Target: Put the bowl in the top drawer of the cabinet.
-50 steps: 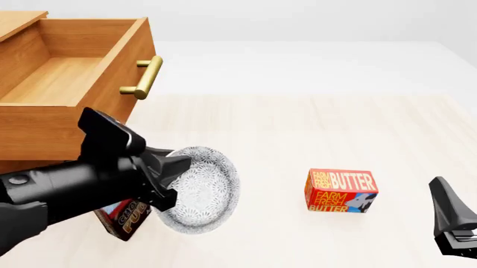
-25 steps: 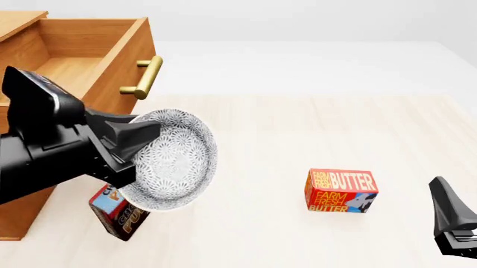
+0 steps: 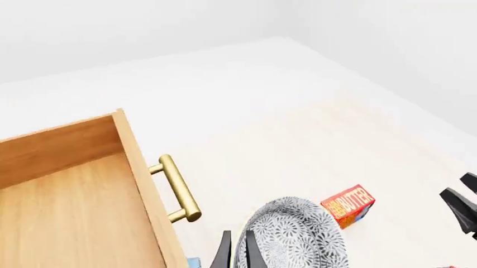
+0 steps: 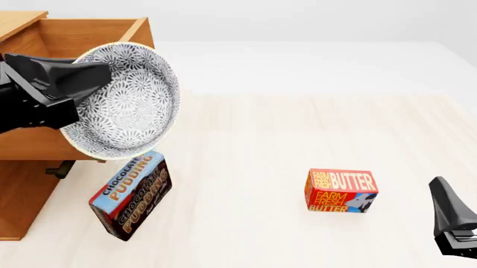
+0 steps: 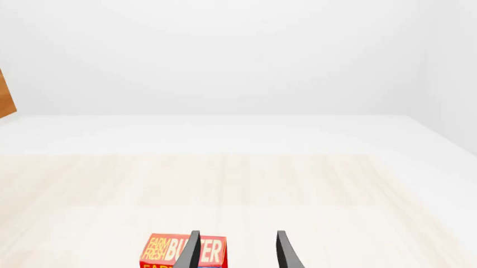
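The speckled blue-grey bowl (image 4: 127, 103) hangs tilted on its side, its inside facing the camera, in front of the top drawer's (image 4: 71, 84) front panel and level with it. My left gripper (image 4: 84, 89) is shut on the bowl's rim from the left. In the left wrist view the bowl (image 3: 298, 240) sits in the thin fingers (image 3: 223, 254), beside the open top drawer (image 3: 67, 218) and its brass handle (image 3: 179, 190). The cabinet (image 4: 22, 195) fills the left edge. My right gripper (image 4: 451, 220) rests open at the near right, with nothing in it (image 5: 237, 254).
A chocolate pudding box (image 4: 130, 195) stands tilted on the table below the bowl. A red butter box (image 4: 340, 191) sits at centre right, just ahead of the right gripper's fingers (image 5: 190, 251). Pale wood tabletop (image 4: 261, 128) stretches between them.
My left gripper has carried the bowl up and to the left, from low over the table to the drawer front's height, uncovering the pudding box. The right arm has stayed still.
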